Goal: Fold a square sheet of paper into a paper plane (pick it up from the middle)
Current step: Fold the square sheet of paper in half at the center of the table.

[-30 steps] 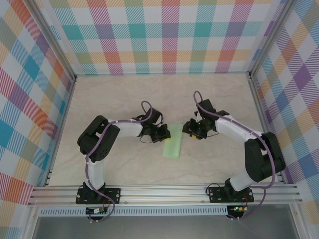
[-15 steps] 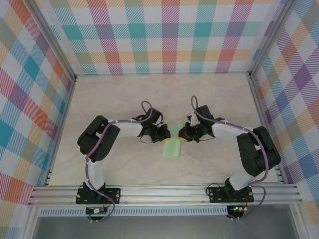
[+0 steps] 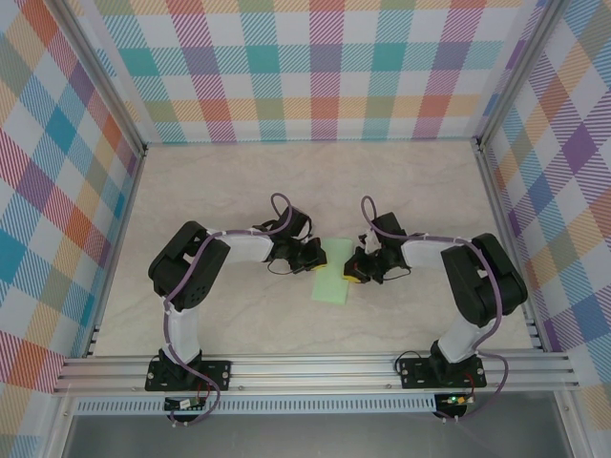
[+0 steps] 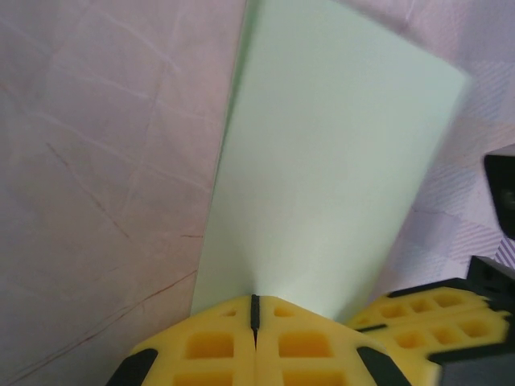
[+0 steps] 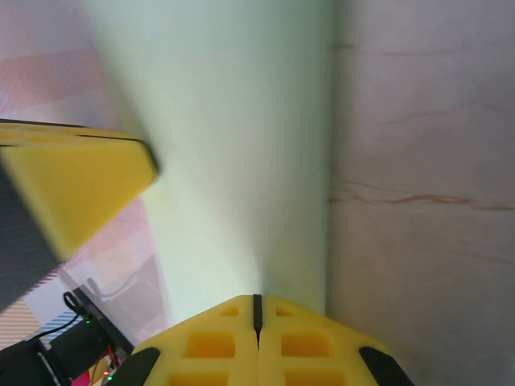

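The square sheet of paper is pale green and lies as a narrow folded strip in the middle of the table. My left gripper is shut on the strip's far left part. In the left wrist view the paper runs straight out from the closed jaw line of that gripper. My right gripper is shut on the strip's right edge, close beside the left one. The right wrist view has the paper rising from the closed tips of this gripper.
The pale marbled table is ringed by checked walls. A metal rail with both arm bases runs along the near edge. One of the right gripper's yellow fingers crowds the left wrist view. A left gripper finger crosses the right wrist view.
My right gripper swung left and nearer, reached the paper's right edge and shut on it. The left arm stayed put, still shut on the paper.
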You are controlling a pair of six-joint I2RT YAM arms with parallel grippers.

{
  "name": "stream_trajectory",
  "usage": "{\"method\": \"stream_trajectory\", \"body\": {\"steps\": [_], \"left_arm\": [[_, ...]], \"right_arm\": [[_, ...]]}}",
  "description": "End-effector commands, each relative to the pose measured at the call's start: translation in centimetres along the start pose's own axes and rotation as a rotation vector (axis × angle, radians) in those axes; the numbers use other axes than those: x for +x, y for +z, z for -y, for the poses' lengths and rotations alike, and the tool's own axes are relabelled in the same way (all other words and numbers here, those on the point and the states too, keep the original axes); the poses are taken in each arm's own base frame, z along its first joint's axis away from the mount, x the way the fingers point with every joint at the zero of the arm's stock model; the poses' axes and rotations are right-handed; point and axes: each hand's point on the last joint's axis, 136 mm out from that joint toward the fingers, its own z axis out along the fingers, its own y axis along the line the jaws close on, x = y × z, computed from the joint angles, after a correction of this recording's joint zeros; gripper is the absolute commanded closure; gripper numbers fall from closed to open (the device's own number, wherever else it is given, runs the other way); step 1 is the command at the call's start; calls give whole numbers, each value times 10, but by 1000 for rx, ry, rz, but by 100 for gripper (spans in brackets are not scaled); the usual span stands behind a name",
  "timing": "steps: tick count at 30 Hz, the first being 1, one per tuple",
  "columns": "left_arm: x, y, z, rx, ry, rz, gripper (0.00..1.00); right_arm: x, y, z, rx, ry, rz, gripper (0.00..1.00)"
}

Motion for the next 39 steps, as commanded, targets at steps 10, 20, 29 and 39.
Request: {"method": "stream_trajectory", "body": {"steps": [10,20,29,39], "left_arm": [[24,15,-54,-172,-50,-61,100],[24,15,-53,-169,-48,-61,100],[25,16,-55,-171,-49,-65,100],[24,15,-51,-169,-46,-63,100]], "right_arm": [[9,-2,3,-15,-35,-6,100],[21,-6,-20,-120,-91,-30,100],[38,11,22,-21,-45,-78,100],[40,-5,-14,-114,-115,-52,100]]}}
